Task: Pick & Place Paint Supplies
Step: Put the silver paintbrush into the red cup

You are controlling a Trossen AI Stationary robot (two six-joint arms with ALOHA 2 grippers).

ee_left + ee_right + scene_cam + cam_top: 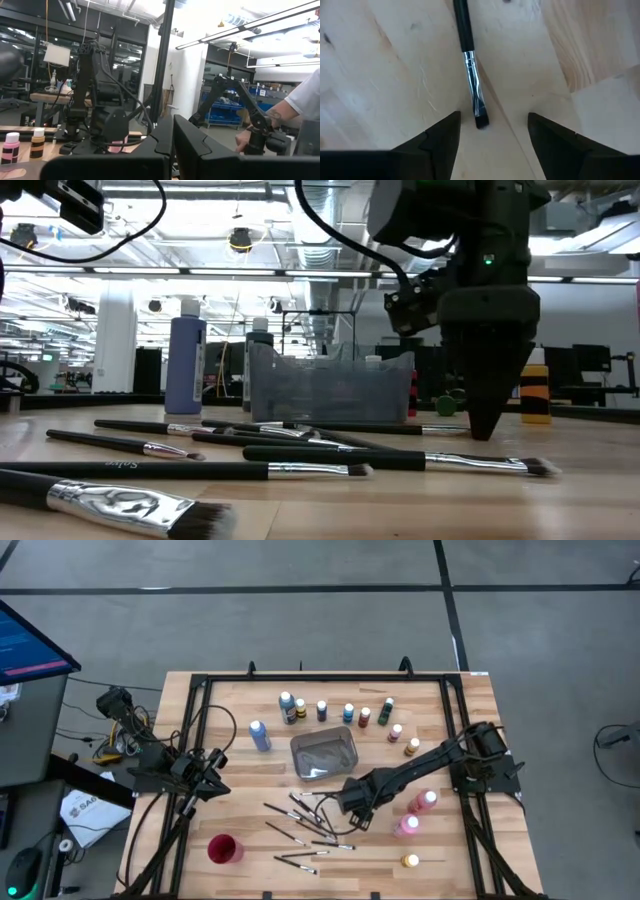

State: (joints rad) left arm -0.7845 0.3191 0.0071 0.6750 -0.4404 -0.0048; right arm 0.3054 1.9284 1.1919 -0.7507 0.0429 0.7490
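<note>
Low view, near: paintbrushes (300, 470) scattered lower frame. R gripper (492, 131) fingers spread, straddling one brush tip (476, 102) on table (380, 75), not gripping. Bottles (348, 712) upper centre. L gripper (205, 780) clenched, empty, mid-left.

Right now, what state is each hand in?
Left hand: shut, holding nothing, parked at the table's left side.
Right hand: open, empty, low over a paintbrush lying on the table.
</note>
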